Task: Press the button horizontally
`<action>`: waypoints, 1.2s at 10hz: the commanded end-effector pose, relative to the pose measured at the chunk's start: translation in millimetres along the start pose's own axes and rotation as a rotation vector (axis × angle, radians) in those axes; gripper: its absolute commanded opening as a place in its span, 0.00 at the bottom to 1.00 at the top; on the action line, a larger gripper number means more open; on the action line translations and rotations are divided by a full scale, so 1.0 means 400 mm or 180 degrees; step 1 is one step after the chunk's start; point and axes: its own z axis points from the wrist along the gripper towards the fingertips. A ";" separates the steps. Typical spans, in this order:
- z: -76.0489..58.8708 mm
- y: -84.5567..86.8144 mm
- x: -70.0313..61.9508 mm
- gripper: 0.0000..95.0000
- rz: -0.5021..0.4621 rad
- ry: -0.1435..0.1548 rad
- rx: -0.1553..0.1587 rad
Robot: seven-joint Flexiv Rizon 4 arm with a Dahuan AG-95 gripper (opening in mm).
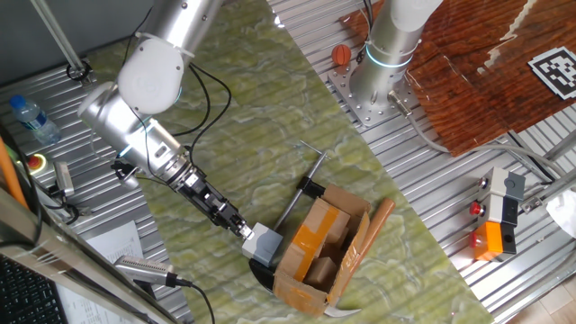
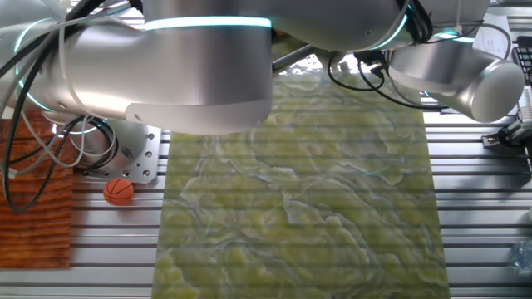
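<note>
While the jaws' state is unclear, button (image 1: 264, 241) abuts cardboard box (image 1: 321, 255)

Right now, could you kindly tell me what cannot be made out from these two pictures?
- The claw: in one fixed view its tips are too small to tell whether they are open or shut, or whether they touch the button.
- In the other fixed view the arm fills the top of the frame; button, claw and cardboard box do not show.
</note>
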 end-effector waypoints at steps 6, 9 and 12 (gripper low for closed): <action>0.004 0.000 0.002 0.60 -0.0009 -0.0001 -0.0045; 0.009 0.001 0.001 0.60 -0.0007 -0.0012 -0.0081; 0.011 0.001 0.001 0.60 0.0004 -0.0009 -0.0067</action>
